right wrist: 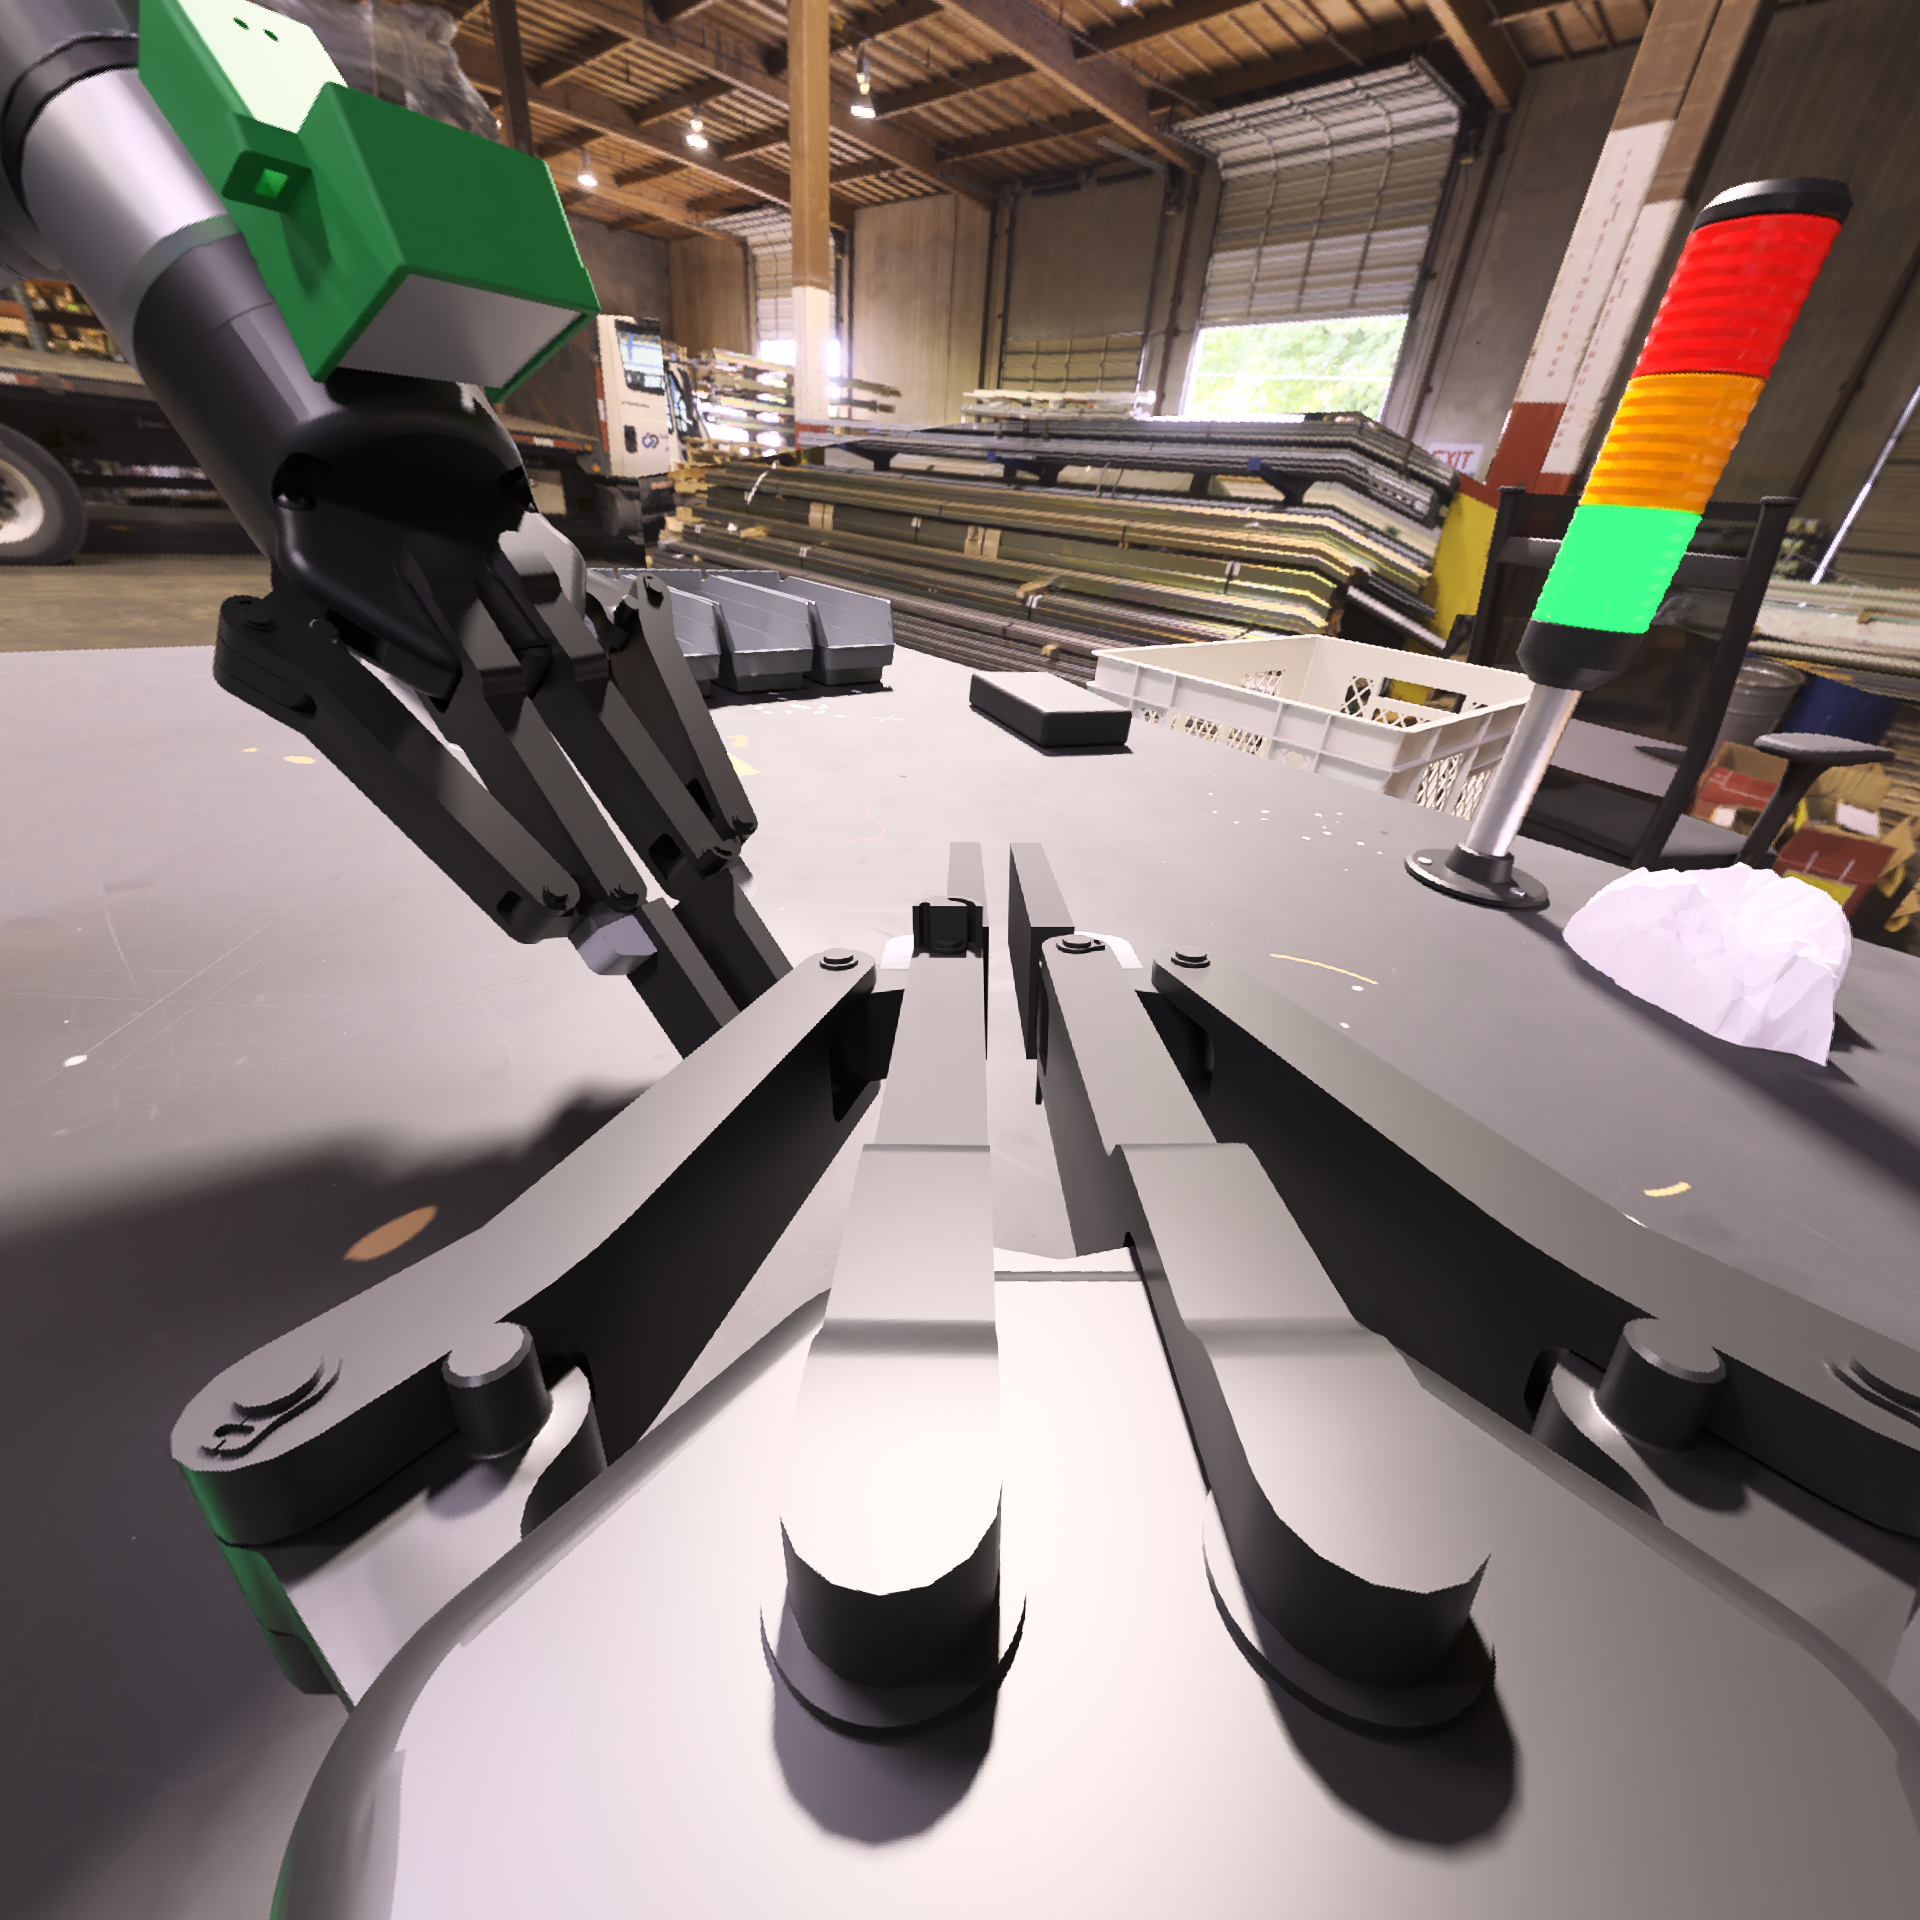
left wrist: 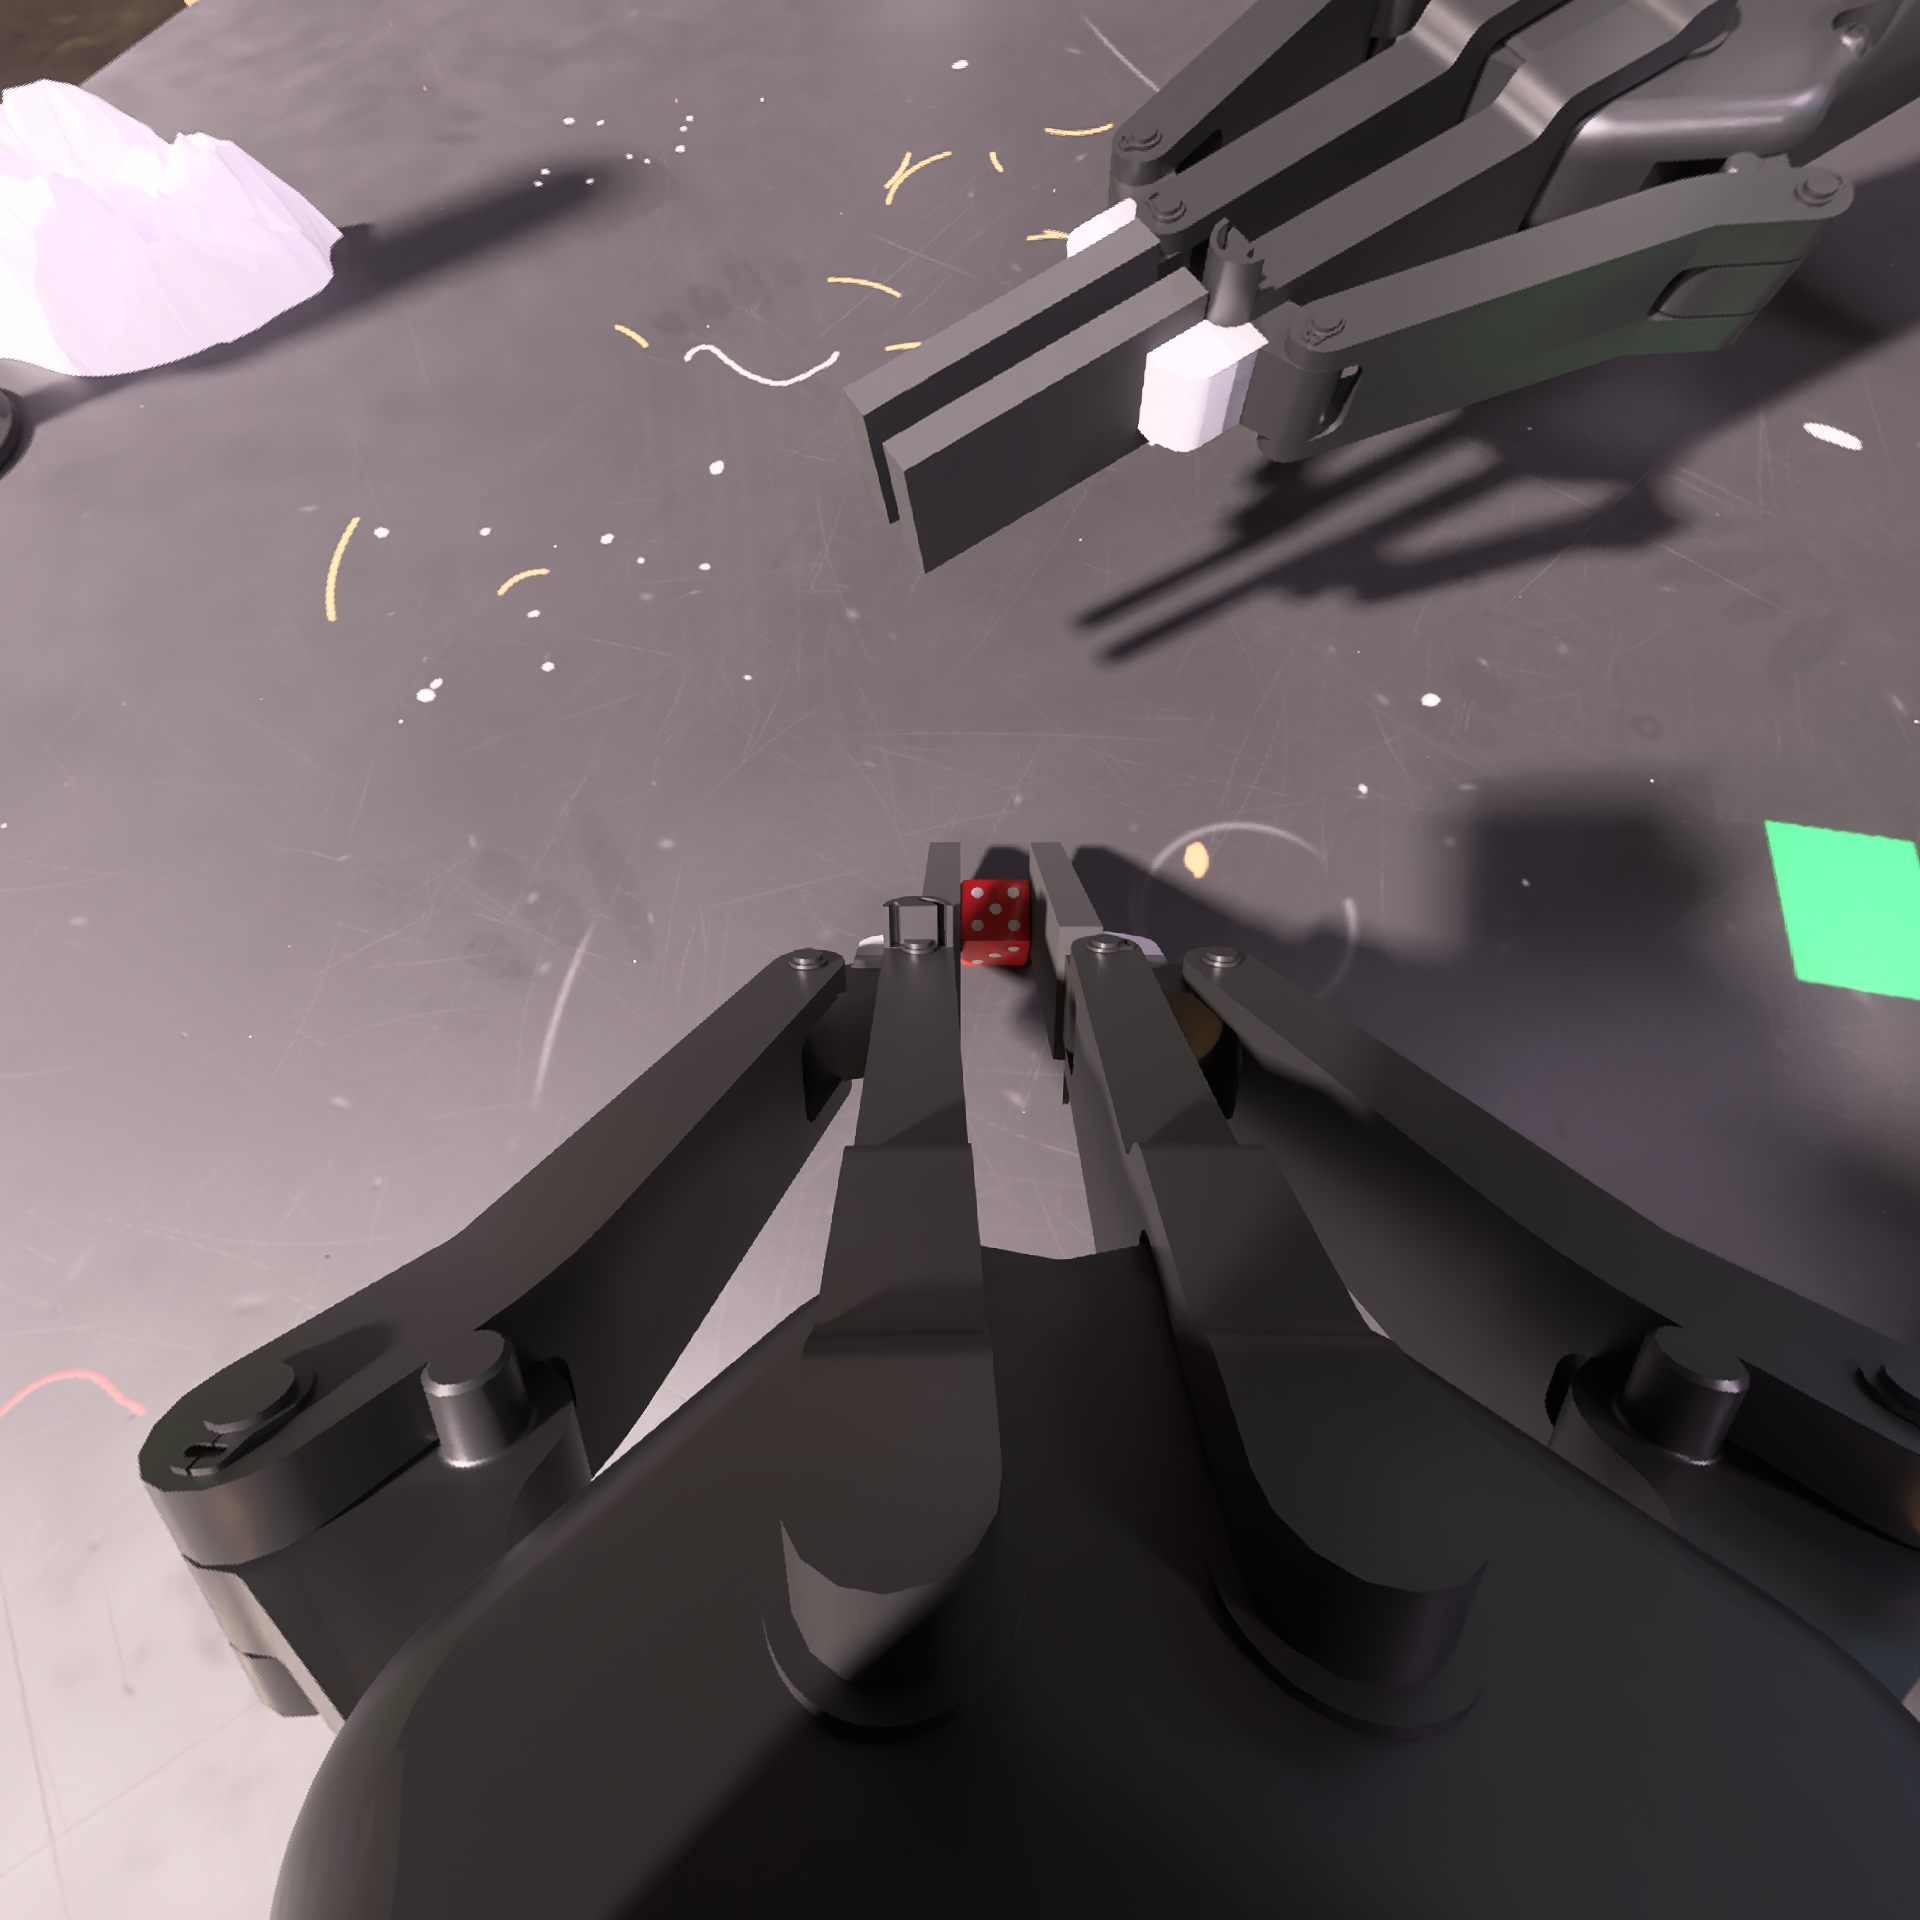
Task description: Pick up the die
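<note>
Die [left wrist: 994, 920] on table [left wrist: 623, 831], between left gripper [left wrist: 997, 883] fingers. Left finger looks touching, small gap on right side, so closed on die probably, contact unclear. Right gripper [right wrist: 995, 883] empty, fingers nearly together, hovering well apart from die.

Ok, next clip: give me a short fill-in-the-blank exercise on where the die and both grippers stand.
1. The small red die with white pips sits between the fingers of the ____ gripper.
2. The right gripper holds ____.
3. The crumpled white paper lies beside the base of the ____ signal tower.

Missing words: left; nothing; red, orange and green
</note>
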